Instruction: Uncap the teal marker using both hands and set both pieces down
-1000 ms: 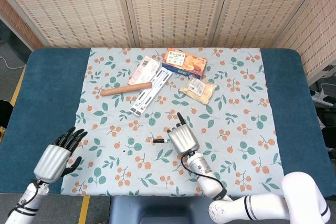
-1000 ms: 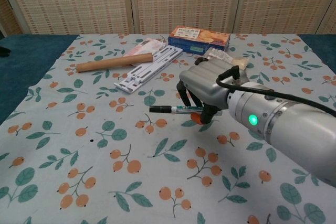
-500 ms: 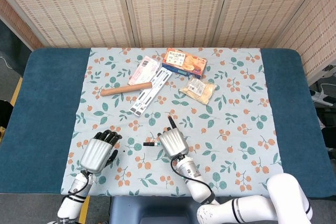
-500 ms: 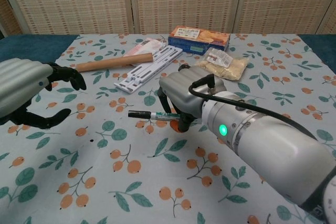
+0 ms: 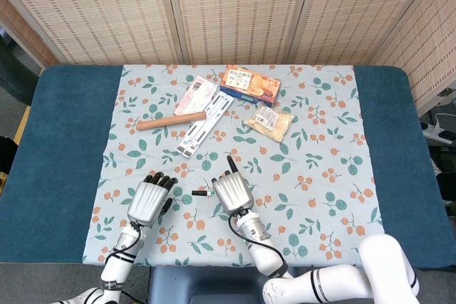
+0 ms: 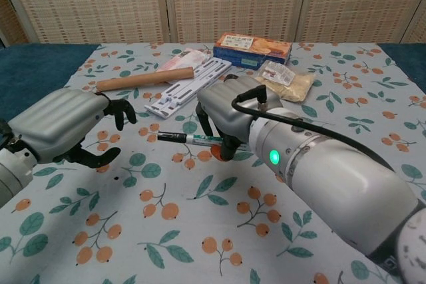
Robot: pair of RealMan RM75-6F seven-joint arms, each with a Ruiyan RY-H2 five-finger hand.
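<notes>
My right hand point(image 5: 228, 190) point(image 6: 226, 111) grips the teal marker point(image 6: 193, 139) and holds it level just above the cloth, its dark cap end point(image 5: 197, 193) pointing toward my left. Part of the marker's body is hidden under the fingers. My left hand point(image 5: 149, 199) point(image 6: 63, 124) hovers a short way left of the cap end, fingers point(image 6: 120, 110) curled apart with nothing between them, not touching the marker.
At the far side of the flowered tablecloth point(image 5: 320, 147) lie a brown rod point(image 5: 169, 121), a white slotted rail point(image 5: 205, 124), a pink packet point(image 5: 194, 92), an orange snack box point(image 5: 249, 83) and a clear snack bag point(image 5: 269, 121).
My right hand carried the marker leftward. My left hand came in from the left table edge and now sits close to the cap end.
</notes>
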